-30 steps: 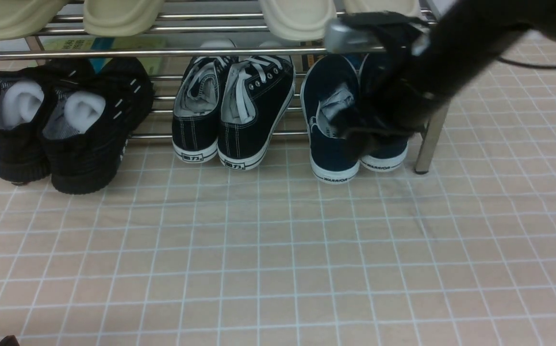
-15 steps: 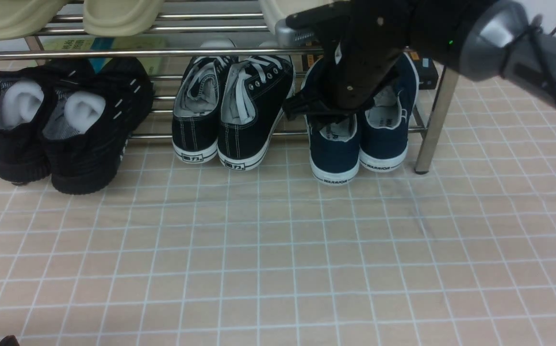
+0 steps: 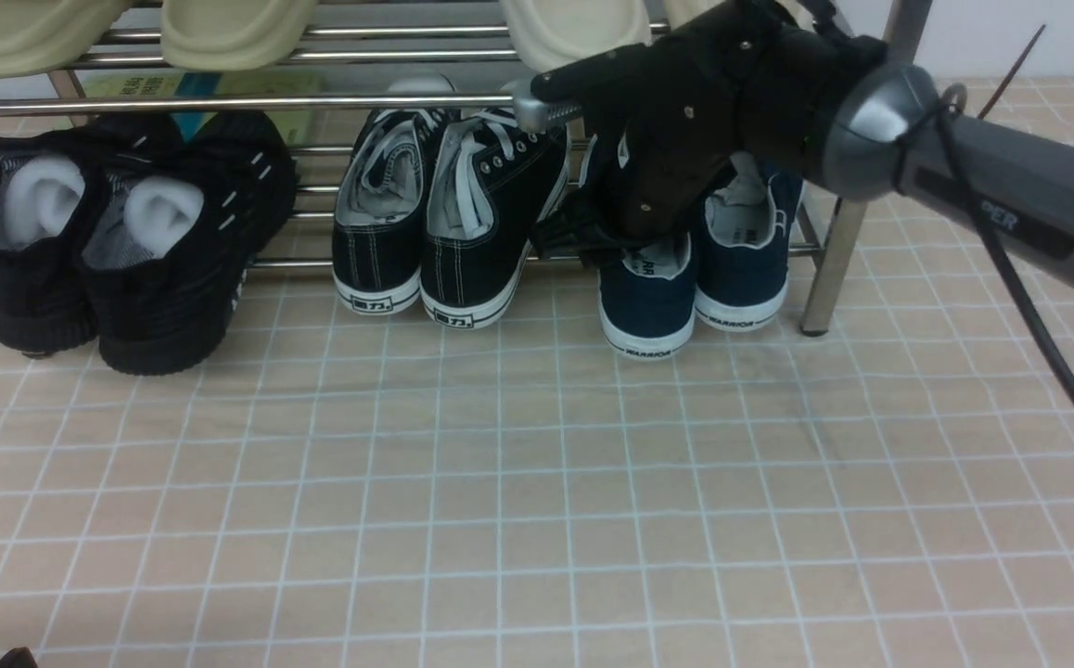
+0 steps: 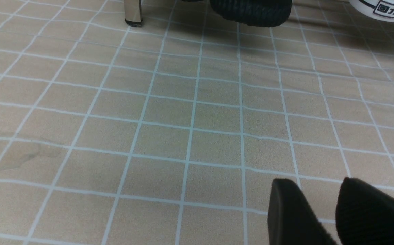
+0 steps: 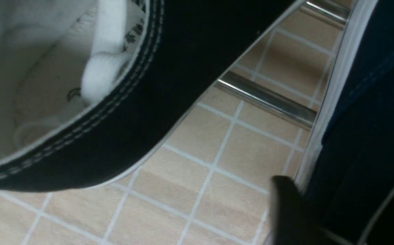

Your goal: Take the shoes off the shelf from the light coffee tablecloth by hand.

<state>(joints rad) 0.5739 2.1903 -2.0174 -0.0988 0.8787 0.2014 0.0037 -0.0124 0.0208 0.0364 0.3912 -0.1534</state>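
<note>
Shoes sit centre-right of frame on the lower tier of the shelf. Hand covers the frame-left one, two straight fingers part open and closing; whether they pinch it is unclear. Risk: a partial hold drops it or drags the lace-up sneakers.

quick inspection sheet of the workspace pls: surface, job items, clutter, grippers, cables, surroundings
surface: light coffee tablecloth, grid print, slight wrinkles
job's things: navy shoes, heels outward, lower tier, right end of the shelf
clutter: black lace-up sneakers; black knit sneakers; cream slippers on top tier
grippers: right hand over the navy shoes, grasp unclear; left gripper open, near the cloth
cables: black cable along right forearm
surroundings: white wall behind
</note>
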